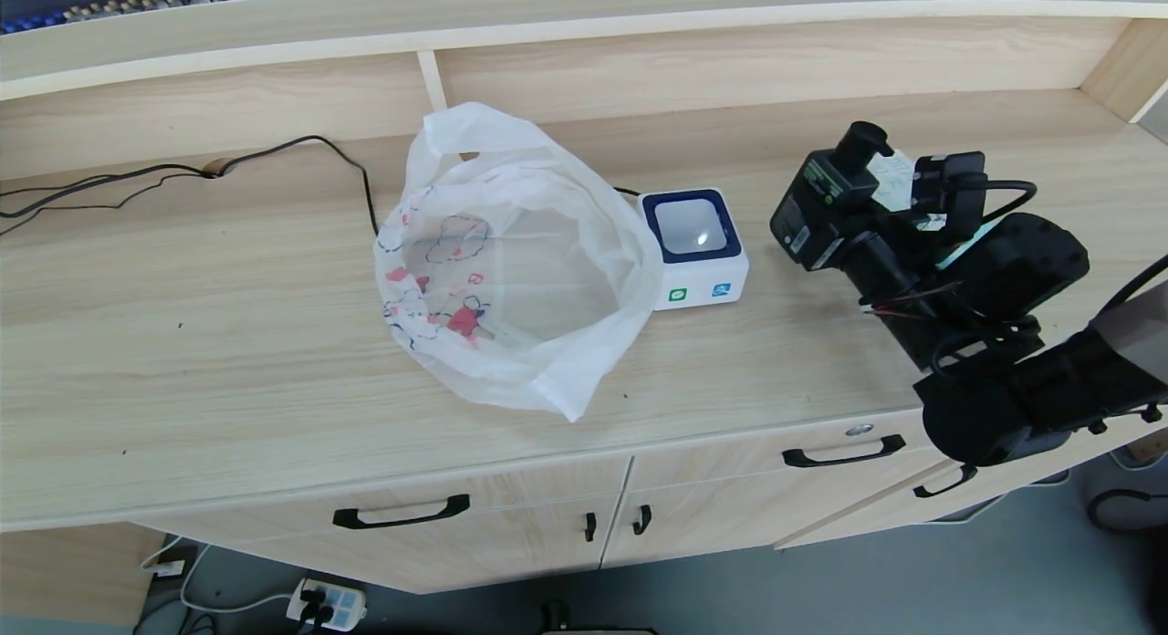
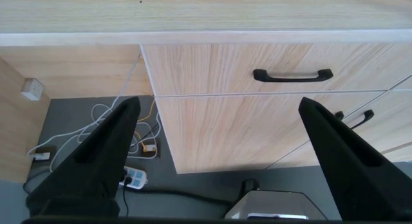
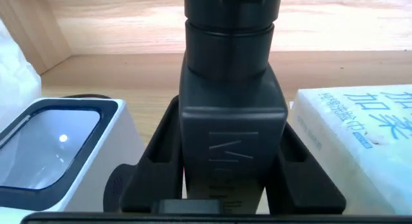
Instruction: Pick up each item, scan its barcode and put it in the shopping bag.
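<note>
Right fingers (image 3: 161, 153) are grasping a bottle (image 1: 826, 206) beside the scanner (image 1: 693, 247); left fingers (image 2: 96, 159) are hanging released under the desk (image 1: 182, 343) edge.

Wooden counter (image 1: 182, 343): shopping bag (image 1: 511, 261), scanner (image 1: 693, 247), cable (image 1: 274, 156), possibly packet (image 3: 360, 147).
</note>
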Tool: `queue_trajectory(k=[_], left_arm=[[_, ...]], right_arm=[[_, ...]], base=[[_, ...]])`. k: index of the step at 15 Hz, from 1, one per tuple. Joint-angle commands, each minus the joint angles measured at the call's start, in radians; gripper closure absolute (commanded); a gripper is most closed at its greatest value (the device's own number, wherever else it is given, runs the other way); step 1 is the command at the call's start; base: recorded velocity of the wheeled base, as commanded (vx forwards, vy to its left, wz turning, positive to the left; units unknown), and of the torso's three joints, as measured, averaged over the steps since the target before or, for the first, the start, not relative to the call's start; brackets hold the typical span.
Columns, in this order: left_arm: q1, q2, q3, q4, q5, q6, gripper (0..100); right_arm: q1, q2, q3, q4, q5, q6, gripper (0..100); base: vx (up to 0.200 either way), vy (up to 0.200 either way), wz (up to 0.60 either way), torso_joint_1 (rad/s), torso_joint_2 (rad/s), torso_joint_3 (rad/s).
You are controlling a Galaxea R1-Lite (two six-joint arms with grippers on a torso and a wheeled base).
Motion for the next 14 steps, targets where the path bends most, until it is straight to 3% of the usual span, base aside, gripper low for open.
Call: queue_trajectory(k=[1,3,8,10,14], left_arm=[[0.0,0.0,0.0,0.0,0.0,-0.001,0],[0.0,0.0,0.0,0.0,0.001,-0.001,0],[0.0,0.0,0.0,0.0,0.0,0.001,0],[0.0,0.0,0.0,0.001,0.0,-0.001,0],[0.0,0.0,0.0,0.001,0.0,-0.001,0]], right_arm=[[0.014,-0.112,0.071,-0.012,0.007,-0.026,100],[0.019,-0.181,0.127,-0.012,0.0,-0.025,100],[0.215,-0.359,0.303,-0.012,-0.046,0.035,100],[0.256,-0.374,0.298,-0.012,-0.045,0.104,100],[0.539,-0.454,0.386,0.016,-0.057,0.185,100]], base=[[0.0,0.0,0.0,0.0,0.0,0.0],[0.0,0.0,0.0,0.0,0.0,0.0],[0.0,0.0,0.0,0.0,0.0,0.0],[0.0,0.0,0.0,0.0,0.0,0.0],[0.0,0.0,0.0,0.0,0.0,0.0]])
